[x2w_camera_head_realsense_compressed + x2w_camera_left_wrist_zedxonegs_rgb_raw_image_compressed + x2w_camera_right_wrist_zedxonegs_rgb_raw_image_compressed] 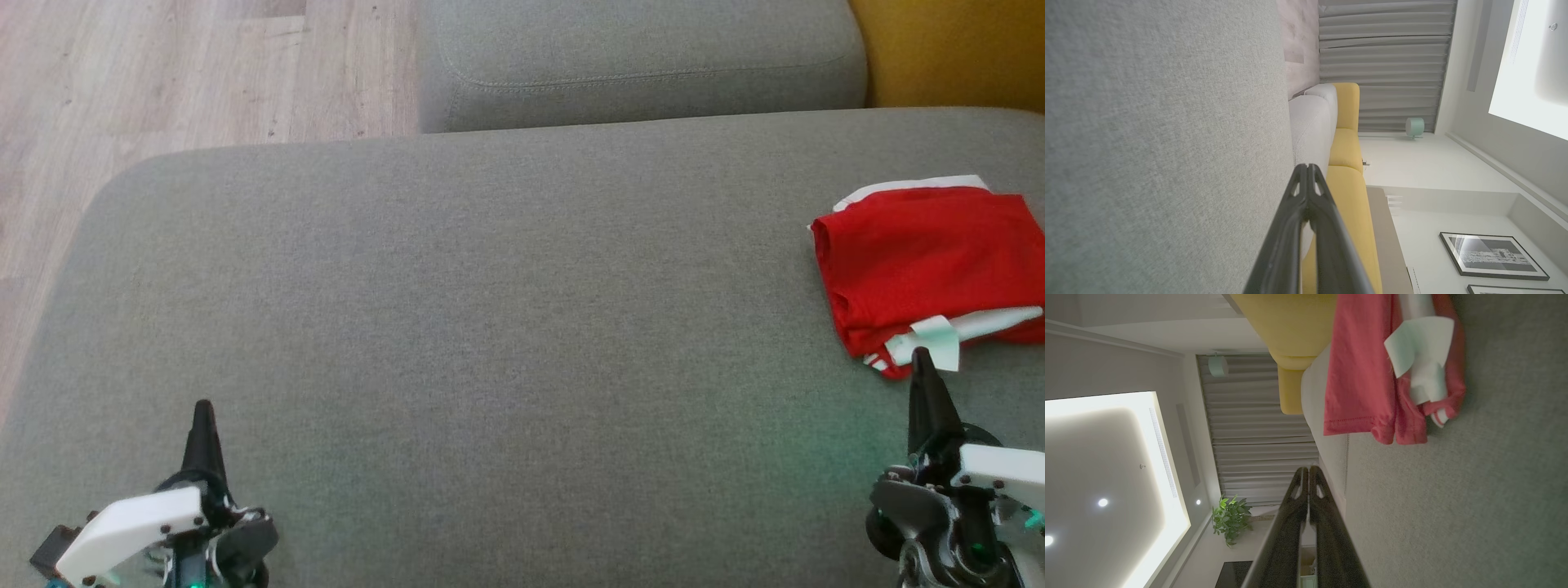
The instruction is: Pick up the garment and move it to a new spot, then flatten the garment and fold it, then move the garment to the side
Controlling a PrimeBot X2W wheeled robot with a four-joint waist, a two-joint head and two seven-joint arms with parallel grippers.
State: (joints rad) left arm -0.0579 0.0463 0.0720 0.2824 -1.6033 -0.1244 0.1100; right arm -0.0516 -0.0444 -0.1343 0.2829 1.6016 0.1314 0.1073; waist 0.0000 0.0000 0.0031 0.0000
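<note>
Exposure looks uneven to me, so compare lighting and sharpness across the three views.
Head view: even daylight, sharp, faint green glow on the grey cushion at lower right. Left wrist view: bright, the ceiling light panel washed out. Right wrist view: much darker, that panel glaring, the red garment dulled to pink.

Folded red garment (1367, 371) on grey cushion (1474, 498); tool (1308, 470) closed, apparently empty.
</note>
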